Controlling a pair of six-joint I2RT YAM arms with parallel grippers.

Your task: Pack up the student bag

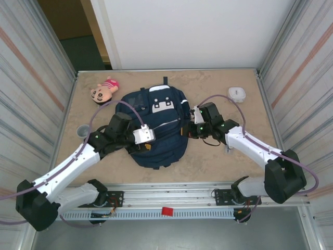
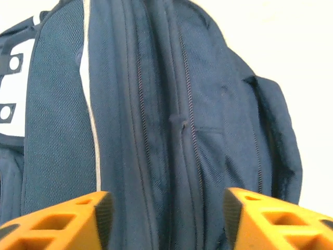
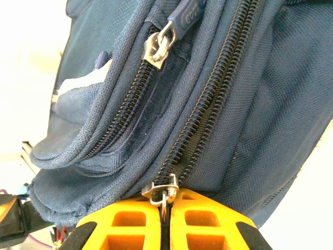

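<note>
Right wrist view: right gripper (image 3: 165,207) pinched tight on zipper pull (image 3: 164,192) of student bag (image 3: 223,104). Left gripper (image 2: 166,208) spread wide, empty, over bag fabric. Bag flat, mid-table (image 1: 223,161), between arms.

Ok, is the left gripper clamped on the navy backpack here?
No, the left gripper has its jaws wide apart, with the navy backpack just ahead of them.

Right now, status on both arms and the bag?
Left jaws open over student bag. Right jaws shut on its zipper pull. Bag lies flat mid-table. Plush doll sits clear of it.
</note>
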